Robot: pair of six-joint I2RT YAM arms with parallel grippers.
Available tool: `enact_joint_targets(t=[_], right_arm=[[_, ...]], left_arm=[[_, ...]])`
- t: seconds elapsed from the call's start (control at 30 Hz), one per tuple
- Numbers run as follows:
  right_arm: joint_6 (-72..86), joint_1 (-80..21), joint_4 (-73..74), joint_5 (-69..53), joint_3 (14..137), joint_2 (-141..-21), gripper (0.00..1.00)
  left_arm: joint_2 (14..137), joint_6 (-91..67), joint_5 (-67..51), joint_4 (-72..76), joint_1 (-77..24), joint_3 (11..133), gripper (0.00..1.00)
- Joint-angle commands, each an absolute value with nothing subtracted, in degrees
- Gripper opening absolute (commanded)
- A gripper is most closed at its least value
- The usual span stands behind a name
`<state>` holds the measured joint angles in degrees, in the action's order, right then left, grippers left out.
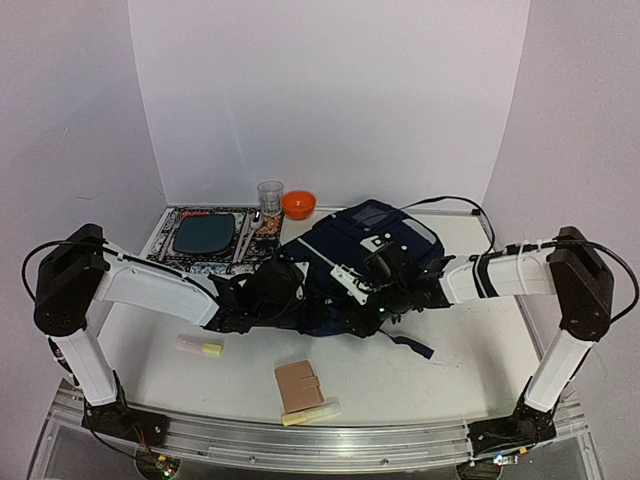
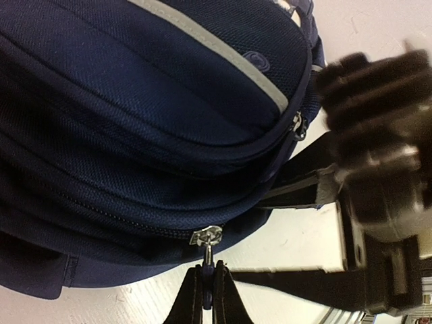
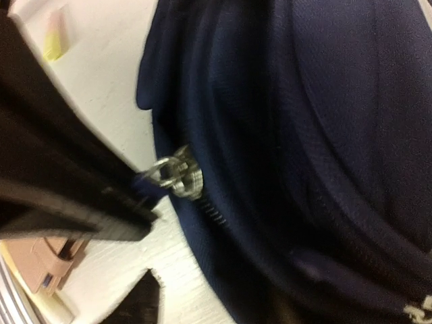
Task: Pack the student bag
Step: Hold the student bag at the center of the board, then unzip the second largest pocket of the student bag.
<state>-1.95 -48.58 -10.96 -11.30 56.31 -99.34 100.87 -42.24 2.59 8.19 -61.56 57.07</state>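
Observation:
The navy student bag lies in the middle of the table, white stripe up. In the left wrist view it fills the upper left of the frame. My left gripper is shut on the small blue pull tab of a silver zipper slider at the bag's lower edge. In the top view this gripper is at the bag's near-left side. My right gripper is at the bag's near edge. In the right wrist view its jaws stand apart at the bag's rim, with the slider just ahead.
A yellow-pink highlighter, a brown wallet and a pale marker lie on the near table. At the back left are a patterned mat with a dark plate, a glass and an orange bowl.

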Motion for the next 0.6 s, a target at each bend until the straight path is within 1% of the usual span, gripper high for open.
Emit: enact_joint_targets(t=[0.0, 0.03, 0.07, 0.1, 0.13, 0.4, 0.57], right_arm=[[-3.5, -48.8, -12.7, -6.4, 57.2, -99.2, 0.23], [-3.6, -48.8, -12.7, -6.0, 56.7, -98.6, 0.14], [-3.7, -48.7, -12.7, -5.5, 55.8, -98.0, 0.07], [-3.7, -48.7, -12.7, -4.9, 55.0, -96.9, 0.02], [-3.7, -48.7, -12.7, -4.0, 54.1, -95.8, 0.00], [-0.6, -46.5, -9.4, 1.8, 46.0, -83.8, 0.00], [3.3, -45.6, -5.5, 4.2, 44.1, -75.6, 0.00]], left_arm=[[96.3, -41.0, -2.0, 9.1, -60.9, 61.4, 0.00], [96.1, -40.9, -2.3, 9.0, -60.7, 61.5, 0.00], [95.9, -40.8, -2.4, 8.7, -60.4, 61.6, 0.00], [95.7, -40.6, -2.4, 8.3, -59.8, 61.5, 0.00], [95.2, -40.4, -2.3, 7.7, -59.2, 61.2, 0.00], [92.4, -35.4, -2.1, -0.5, -50.8, 62.0, 0.00], [92.5, -30.4, -0.5, -5.8, -44.0, 63.3, 0.00]])
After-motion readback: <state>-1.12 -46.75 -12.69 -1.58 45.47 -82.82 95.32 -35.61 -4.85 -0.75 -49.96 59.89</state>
